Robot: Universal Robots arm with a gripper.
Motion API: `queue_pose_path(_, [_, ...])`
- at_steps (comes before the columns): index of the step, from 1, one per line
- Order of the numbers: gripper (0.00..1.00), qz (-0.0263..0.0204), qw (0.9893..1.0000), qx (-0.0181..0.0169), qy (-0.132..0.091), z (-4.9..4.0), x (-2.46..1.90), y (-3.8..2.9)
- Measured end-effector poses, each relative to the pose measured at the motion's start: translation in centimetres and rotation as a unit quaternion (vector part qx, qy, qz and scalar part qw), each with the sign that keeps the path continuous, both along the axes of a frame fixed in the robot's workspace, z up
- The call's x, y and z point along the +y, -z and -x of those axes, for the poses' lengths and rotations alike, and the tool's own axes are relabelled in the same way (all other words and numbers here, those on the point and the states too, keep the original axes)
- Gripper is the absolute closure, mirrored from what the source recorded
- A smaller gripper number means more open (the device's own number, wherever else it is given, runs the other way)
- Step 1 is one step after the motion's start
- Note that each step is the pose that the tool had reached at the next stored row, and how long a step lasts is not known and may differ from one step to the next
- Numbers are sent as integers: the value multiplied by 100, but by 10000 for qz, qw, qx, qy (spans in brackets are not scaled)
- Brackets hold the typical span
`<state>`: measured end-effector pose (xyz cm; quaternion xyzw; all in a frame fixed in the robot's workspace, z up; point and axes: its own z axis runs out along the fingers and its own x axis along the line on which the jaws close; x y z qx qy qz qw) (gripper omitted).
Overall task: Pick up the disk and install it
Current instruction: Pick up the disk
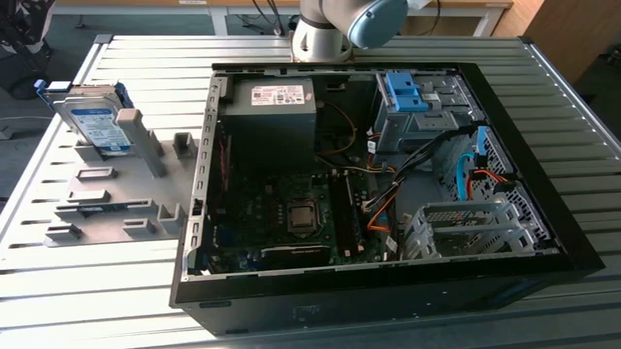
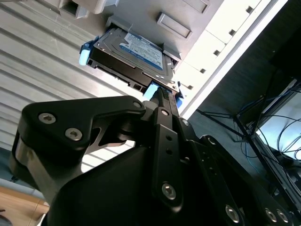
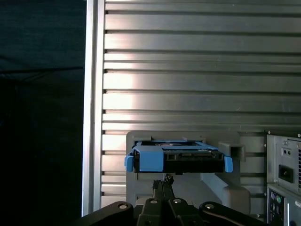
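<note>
The disk is a silver-grey drive with a white-and-blue label and blue side rails. It stands on edge in a grey fixture at the exterior view's left. In both wrist views my gripper points at the disk from a short way off. Its black fingers are pressed together with nothing between them, and the tips are still above the disk.
An open computer case lies on the slatted metal table. Inside are a dark power supply, a blue latch piece on a grey cage, an empty perforated drive cage and cables. The arm's base stands behind the case.
</note>
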<state>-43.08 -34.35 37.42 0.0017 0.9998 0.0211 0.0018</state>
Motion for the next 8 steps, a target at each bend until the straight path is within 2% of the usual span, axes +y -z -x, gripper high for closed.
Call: queue_pose_path(8, [89, 0, 9999, 0, -117, 0, 0, 0])
